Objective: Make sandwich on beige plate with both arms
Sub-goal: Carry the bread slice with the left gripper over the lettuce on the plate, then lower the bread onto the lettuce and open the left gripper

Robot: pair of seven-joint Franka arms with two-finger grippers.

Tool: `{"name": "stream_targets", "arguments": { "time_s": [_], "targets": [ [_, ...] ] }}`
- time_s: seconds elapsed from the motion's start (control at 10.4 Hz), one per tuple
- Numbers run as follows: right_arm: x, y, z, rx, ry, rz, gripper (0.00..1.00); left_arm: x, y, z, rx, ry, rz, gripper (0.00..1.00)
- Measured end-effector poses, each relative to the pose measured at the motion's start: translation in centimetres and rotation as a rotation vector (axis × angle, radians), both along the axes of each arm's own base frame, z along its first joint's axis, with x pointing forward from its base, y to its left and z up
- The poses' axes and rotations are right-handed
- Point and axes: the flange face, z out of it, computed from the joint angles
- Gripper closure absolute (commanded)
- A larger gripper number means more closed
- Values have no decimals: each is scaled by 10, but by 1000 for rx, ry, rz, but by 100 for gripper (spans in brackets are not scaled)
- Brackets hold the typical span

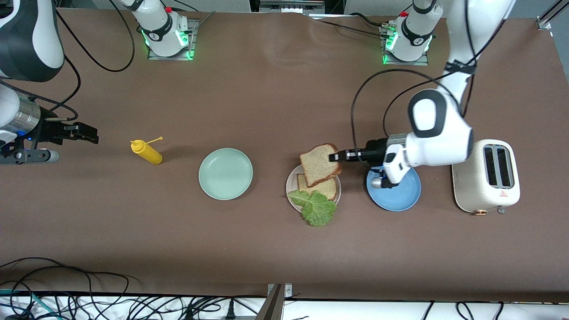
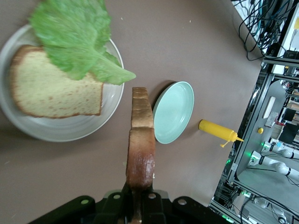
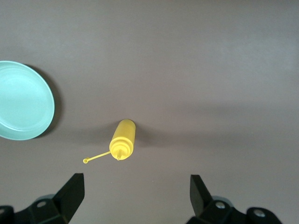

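The left gripper (image 1: 334, 157) had its jaws clamped on the top bread slice (image 1: 320, 165), tilted over the beige plate (image 1: 291, 182) (lettuce leaf (image 1: 316, 206) and bottom slice (image 1: 321, 186) right underneath). Right gripper (image 1: 91, 133) waited near the mustard bottle (image 1: 146, 152), jaws wide apart.

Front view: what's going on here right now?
The left gripper is shut on a bread slice, holding it over the beige plate, where another slice and a lettuce leaf already lie. The right gripper waits open over the table near the mustard bottle.

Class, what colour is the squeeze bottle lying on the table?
The squeeze bottle is yellow, clearest in the right wrist view.
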Motion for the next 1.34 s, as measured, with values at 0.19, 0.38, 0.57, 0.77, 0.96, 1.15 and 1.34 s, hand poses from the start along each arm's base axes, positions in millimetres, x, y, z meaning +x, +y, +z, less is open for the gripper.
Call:
{"name": "stream_targets", "arguments": {
  "time_s": [0.19, 0.38, 0.57, 0.77, 0.96, 1.15, 1.34],
  "targets": [
    [0, -4, 1, -11, -3, -30, 0, 7, -21, -32, 31, -16, 20, 100],
    [-1, -7, 2, -20, -11, -138, 0, 11, -24, -53, 49, -12, 37, 100],
    [-1, -8, 2, -30, -12, -189, 0, 13, -21, -66, 58, 0, 43, 100],
    [-1, -8, 0, -33, -10, -197, 0, 13, -18, -74, 64, 11, 47, 76],
    [0, -9, -1, -34, -6, -200, 0, 18, -3, -84, 82, 17, 69, 50],
    [-1, -9, -2, -35, -3, -203, 0, 23, 13, -96, 102, 29, 91, 24],
    [-1, -10, -2, -35, -2, -207, 0, 24, 20, -107, 109, 43, 99, 0]
  ]
}}
